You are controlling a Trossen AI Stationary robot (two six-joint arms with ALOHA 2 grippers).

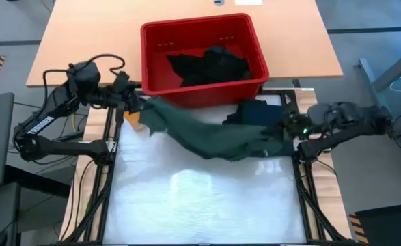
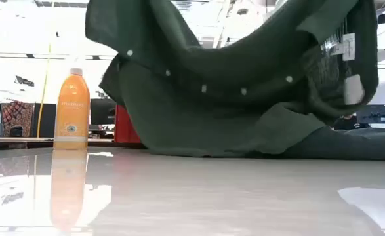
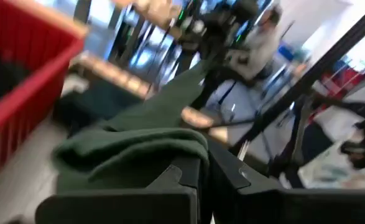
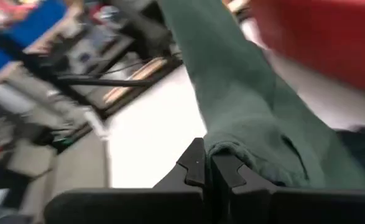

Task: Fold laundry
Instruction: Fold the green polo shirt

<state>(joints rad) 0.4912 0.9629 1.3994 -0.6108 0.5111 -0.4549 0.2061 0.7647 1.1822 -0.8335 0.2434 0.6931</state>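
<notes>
2 ends of the green shirt (image 1: 207,133) are clamped: left gripper (image 1: 133,104) and right gripper (image 1: 287,134), fingers pinched shut on cloth; long axis is strung between them, sagging near the red bin (image 1: 152,75).

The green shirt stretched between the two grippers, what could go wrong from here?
1. The green shirt hangs from small pinches by the left gripper and right gripper; a tug could pull a corner free.
2. It sags close to the red bin and a dark garment, so it may snag or drag them.
</notes>
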